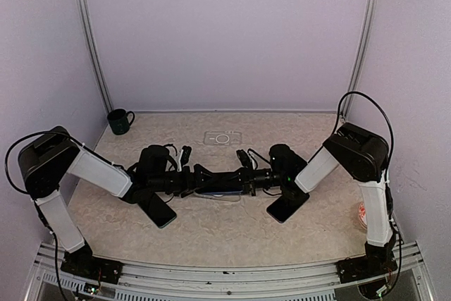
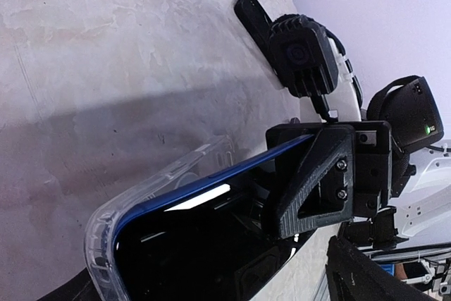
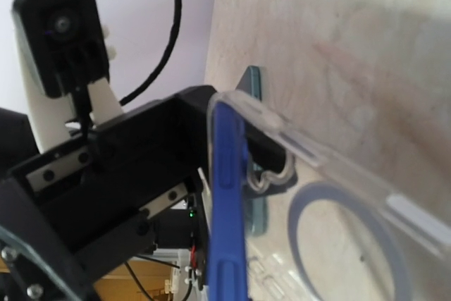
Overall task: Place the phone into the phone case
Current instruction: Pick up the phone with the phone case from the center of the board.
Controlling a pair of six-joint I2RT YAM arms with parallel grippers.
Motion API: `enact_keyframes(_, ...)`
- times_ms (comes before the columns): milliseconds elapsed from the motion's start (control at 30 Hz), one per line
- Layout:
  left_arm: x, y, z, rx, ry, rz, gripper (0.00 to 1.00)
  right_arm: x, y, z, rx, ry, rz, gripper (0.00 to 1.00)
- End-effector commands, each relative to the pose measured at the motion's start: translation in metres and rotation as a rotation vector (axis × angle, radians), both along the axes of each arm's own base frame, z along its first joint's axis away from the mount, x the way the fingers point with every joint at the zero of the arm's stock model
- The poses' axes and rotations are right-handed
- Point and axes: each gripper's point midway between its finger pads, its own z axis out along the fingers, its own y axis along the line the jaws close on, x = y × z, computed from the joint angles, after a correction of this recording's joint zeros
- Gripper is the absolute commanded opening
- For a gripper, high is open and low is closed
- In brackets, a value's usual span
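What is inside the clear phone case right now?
The blue phone, with only one end tucked into the clear case; toward the right wrist camera the case angles away from it. The left gripper hides how deep that end sits.

phone (image 2: pixel 197 252) cut off below, phone case (image 3: pixel 338 181) — far end out of frame

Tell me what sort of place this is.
Probably a robot test booth, not a home: plain lilac walls with metal rails enclose one table, and a left arm and right arm are bolted to a frame at its near edge.
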Motion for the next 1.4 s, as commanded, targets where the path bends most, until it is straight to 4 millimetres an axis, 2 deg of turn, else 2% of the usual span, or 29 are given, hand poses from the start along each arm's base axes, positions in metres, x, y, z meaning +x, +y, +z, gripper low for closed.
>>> enact_keyframes(0, -0.006, -0.008, 0.022, -0.053, -0.05, -0.049, 0.91, -0.012, 0.005, 0.026, 0.064, -0.095, 0.051, 0.0)
enact_keyframes(367, -0.014, -0.017, 0.024, -0.066, -0.049, -0.098, 0.83, -0.018, 0.008, 0.026, 0.101, -0.064, 0.086, 0.0)
enact_keyframes(467, -0.015, -0.018, 0.025, -0.07, -0.05, -0.112, 0.79, -0.02, 0.008, 0.025, 0.109, -0.056, 0.096, 0.0)
enact_keyframes(967, -0.017, -0.019, 0.033, -0.094, -0.07, -0.128, 0.64, -0.023, 0.005, 0.009, 0.09, -0.035, 0.098, 0.0)
enact_keyframes(1133, -0.018, -0.017, 0.034, -0.115, -0.063, -0.129, 0.63, -0.023, 0.005, 0.006, 0.083, -0.034, 0.099, 0.16)
enact_keyframes(1367, -0.019, -0.015, 0.034, -0.128, -0.06, -0.125, 0.62, -0.023, 0.004, 0.004, 0.061, -0.039, 0.094, 0.24)
